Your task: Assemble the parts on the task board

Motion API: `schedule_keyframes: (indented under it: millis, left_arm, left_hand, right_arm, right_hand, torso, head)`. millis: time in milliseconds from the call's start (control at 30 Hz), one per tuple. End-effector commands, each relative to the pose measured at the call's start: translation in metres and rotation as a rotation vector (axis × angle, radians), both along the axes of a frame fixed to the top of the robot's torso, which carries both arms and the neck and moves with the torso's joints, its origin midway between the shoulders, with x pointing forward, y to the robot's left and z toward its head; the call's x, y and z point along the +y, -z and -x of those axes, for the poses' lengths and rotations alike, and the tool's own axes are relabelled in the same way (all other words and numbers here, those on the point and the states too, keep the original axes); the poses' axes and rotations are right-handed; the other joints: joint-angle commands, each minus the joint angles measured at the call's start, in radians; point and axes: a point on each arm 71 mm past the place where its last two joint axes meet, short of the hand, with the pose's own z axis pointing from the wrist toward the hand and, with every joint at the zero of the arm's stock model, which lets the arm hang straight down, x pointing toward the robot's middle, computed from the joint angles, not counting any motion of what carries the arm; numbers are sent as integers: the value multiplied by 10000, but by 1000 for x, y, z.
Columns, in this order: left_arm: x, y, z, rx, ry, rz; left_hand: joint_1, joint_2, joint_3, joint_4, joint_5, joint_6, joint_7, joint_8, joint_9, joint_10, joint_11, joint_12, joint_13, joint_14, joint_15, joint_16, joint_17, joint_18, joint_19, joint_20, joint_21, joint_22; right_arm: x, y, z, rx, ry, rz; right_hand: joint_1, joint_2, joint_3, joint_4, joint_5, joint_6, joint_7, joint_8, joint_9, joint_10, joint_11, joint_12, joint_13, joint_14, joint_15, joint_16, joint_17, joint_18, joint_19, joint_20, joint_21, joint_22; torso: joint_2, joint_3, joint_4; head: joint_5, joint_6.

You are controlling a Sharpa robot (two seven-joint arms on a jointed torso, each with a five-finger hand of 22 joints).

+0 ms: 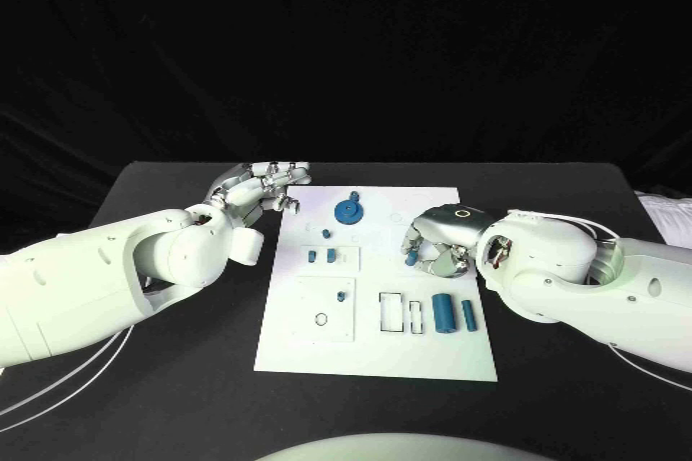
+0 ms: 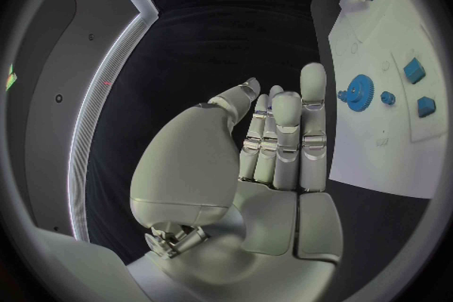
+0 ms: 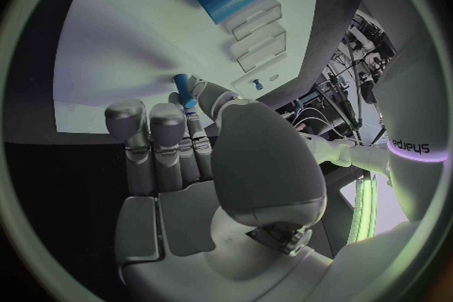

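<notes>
Right hand [image 1: 437,243] pinches small blue part [image 3: 186,91] over task board [image 1: 378,353].

The task board [image 1: 378,351] looks smooth matt white; the blue gear [image 1: 349,212] plastic; both arms glossy white plastic.

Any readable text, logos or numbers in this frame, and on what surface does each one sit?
"sharpa", seen turned about in the right wrist view: on the robot's white arm casing, beside a glowing purple ring.
Task board: black outlines, no print I can read.
Right hand, left hand: no markings legible.
</notes>
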Motion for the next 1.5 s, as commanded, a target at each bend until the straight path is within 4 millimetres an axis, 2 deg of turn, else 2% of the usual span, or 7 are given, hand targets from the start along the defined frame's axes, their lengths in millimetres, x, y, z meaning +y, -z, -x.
schedule_keyframes:
  millis: [33, 333, 600, 733, 1033, 1233, 1500]
  left_arm:
    - [-2, -1, 0, -83, 207, 81]
    - [-3, -1, 0, -81, 209, 82]
    - [-3, -1, 0, -78, 212, 83]
    - [-3, 0, 0, -74, 222, 85]
    - [-2, 0, 0, -58, 191, 63]
    - [-1, 0, -1, -52, 167, 50]
    - [-2, 0, -1, -49, 190, 58]
  left_hand:
    - [90, 43, -49, 9, -1, -74, -26, 10, -10, -64, -4, 54, 14, -85, -14, -44, -12, 127, -92, -5, -68, -12]
    - [101, 54, -66, 9, -2, -76, -22, 16, -11, -74, 1, 76, 18, -100, -10, -44, -26, 131, -104, -1, -102, -33]
    - [101, 54, -66, 9, -2, -76, -22, 16, -11, -74, 1, 76, 18, -100, -10, -44, -26, 131, -104, -1, -102, -33]
    - [101, 54, -66, 9, -2, -76, -22, 16, -11, -74, 1, 76, 18, -100, -10, -44, -26, 131, -104, -1, -102, -33]
    - [102, 55, -68, 9, -2, -76, -21, 16, -11, -77, 2, 79, 19, -103, -9, -46, -32, 132, -106, 0, -108, -37]
    - [106, 60, -76, 10, -3, -78, -21, 18, -12, -83, 3, 87, 21, -112, -7, -51, -48, 134, -111, 1, -124, -47]
    - [106, 60, -76, 10, -3, -78, -21, 18, -12, -83, 3, 87, 21, -112, -7, -51, -48, 134, -111, 1, -124, -47]
  right_arm:
    - [0, 2, 0, 244, -76, 110]
    - [2, 3, -3, 197, -36, -37]
    - [3, 2, -8, -144, 77, -439]
    - [3, -1, -9, -416, 110, -747]
    - [-1, -6, -6, -166, 360, -1484]
    - [-5, -18, -1, 272, 483, -2072]
    - [17, -30, 12, 450, -154, -2568]
  right_hand:
    - [38, -34, 21, 57, -3, 52, -4, 66, 15, 78, 25, 54, -13, 38, -33, 12, 14, 64, 36, -2, 52, 13]
    - [49, 141, 199, 172, 5, 405, 24, 170, 63, 438, 8, 125, -15, 86, -24, 122, 135, 45, 136, 16, 130, 126]
    - [169, 450, 452, 252, -173, 1074, -85, 450, 187, 1341, -196, 317, 48, 342, -173, 969, 1071, -140, 718, -108, 813, 1061]
    - [188, 509, 488, 271, -333, 1199, -120, 503, 218, 1547, -245, 293, 56, 379, -213, 1161, 1263, -181, 831, -154, 970, 1263]
    - [181, 515, 491, 282, -368, 1232, -125, 517, 229, 1601, -257, 269, 56, 386, -221, 1229, 1334, -196, 871, -167, 1029, 1341]
    - [168, 501, 480, 288, -363, 1236, -127, 517, 231, 1607, -257, 249, 53, 391, -222, 1262, 1369, -202, 887, -171, 1051, 1370]
    - [149, 482, 462, 297, -315, 1234, -122, 511, 233, 1608, -253, 205, 45, 394, -221, 1302, 1405, -206, 894, -176, 1070, 1389]
  torso:
    - [1, -3, 1]
    - [3, 1, 7]
    - [-2, -1, 0]
    - [-5, -3, 2]
    - [-13, -10, 5]
    - [-10, -3, 1]
    - [-8, -1, 7]
  head:
    - [-1, -4]
    - [-10, -12]
    - [-6, -28]
    - [-12, -25]
    - [-29, -3]
    - [-20, 14]
    - [15, 18]
